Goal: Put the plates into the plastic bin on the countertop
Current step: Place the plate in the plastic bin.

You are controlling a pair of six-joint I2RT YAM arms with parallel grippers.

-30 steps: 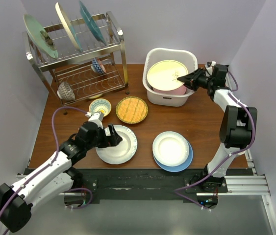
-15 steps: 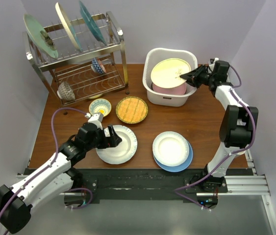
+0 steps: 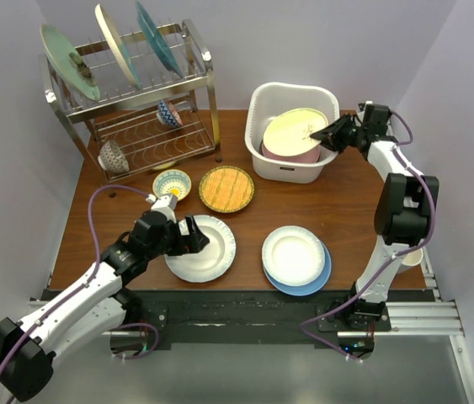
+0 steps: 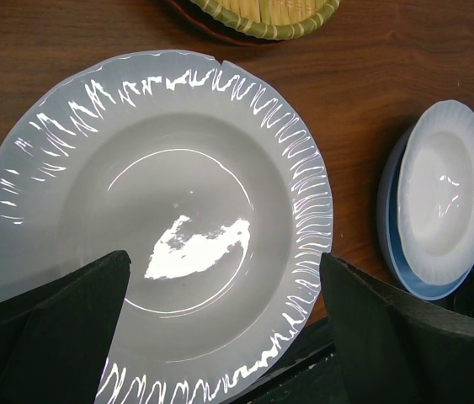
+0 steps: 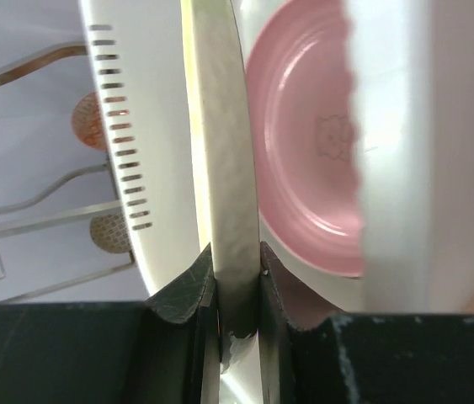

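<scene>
My right gripper (image 3: pixel 327 136) is shut on the rim of a cream plate (image 3: pixel 292 131) that leans tilted inside the white plastic bin (image 3: pixel 291 173), above a pink plate (image 3: pixel 290 156). The right wrist view shows the cream plate's edge (image 5: pixel 224 168) pinched between the fingers, with the pink plate (image 5: pixel 304 151) behind it and the bin wall (image 5: pixel 131 126) to the left. My left gripper (image 3: pixel 193 236) is open over a white plate (image 4: pixel 152 202). A second white plate (image 3: pixel 294 252) rests on a blue plate (image 3: pixel 322 271). A yellow woven plate (image 3: pixel 226 188) lies mid-table.
A steel wire dish rack (image 3: pixel 207 109) stands at the back left with three plates upright on top and bowls below. A small patterned bowl (image 3: pixel 172 183) sits beside the woven plate. A cream cup (image 3: pixel 413 257) sits at the right table edge.
The right gripper has drawn back to the right and lowered the tilted cream plate a little into the bin. The left arm has not moved.
</scene>
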